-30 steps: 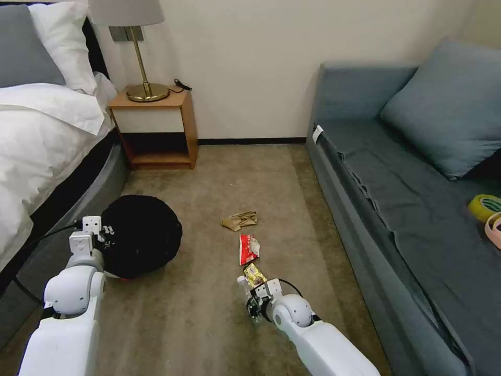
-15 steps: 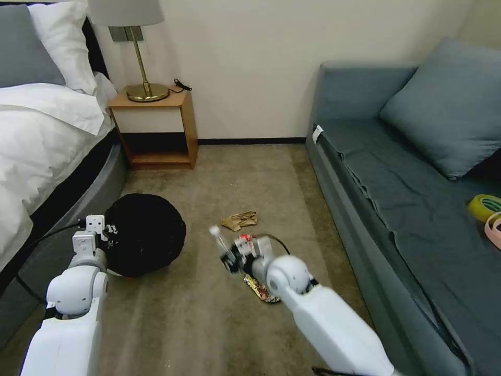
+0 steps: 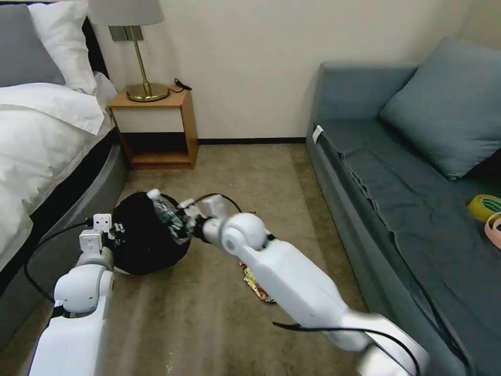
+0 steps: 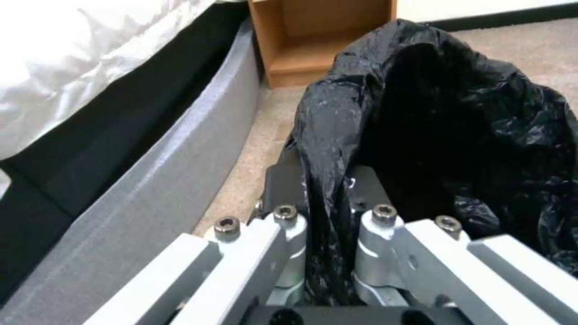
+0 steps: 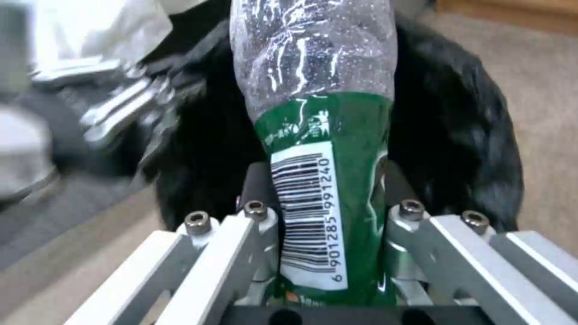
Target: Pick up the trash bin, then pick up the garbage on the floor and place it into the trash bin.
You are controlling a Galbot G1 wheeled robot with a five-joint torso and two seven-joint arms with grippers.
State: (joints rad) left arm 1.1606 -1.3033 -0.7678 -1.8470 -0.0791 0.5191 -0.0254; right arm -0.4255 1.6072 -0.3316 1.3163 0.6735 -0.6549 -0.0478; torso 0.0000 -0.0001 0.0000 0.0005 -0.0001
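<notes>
Deposit step in hand: right gripper (image 5: 328, 212), clamped on the crushed green-labelled plastic bottle (image 5: 322, 135), hovers over the black-lined round trash bin (image 3: 148, 235). Left gripper (image 4: 328, 212) pinches the bin's liner rim. Next move calls for release squarely above the opening.

tan carpet (image 3: 219, 313), snack wrapper (image 3: 257, 284) on it

The black-lined trash bin (image 3: 146, 237) is held up beside the bed, liner pinched in the left gripper (image 4: 328, 189). The green-labelled plastic bottle (image 5: 319, 135) is hanging over its mouth, clamped in the right gripper (image 5: 328, 189). A yellow-brown snack wrapper (image 3: 257, 284) is lying on the carpet.
</notes>
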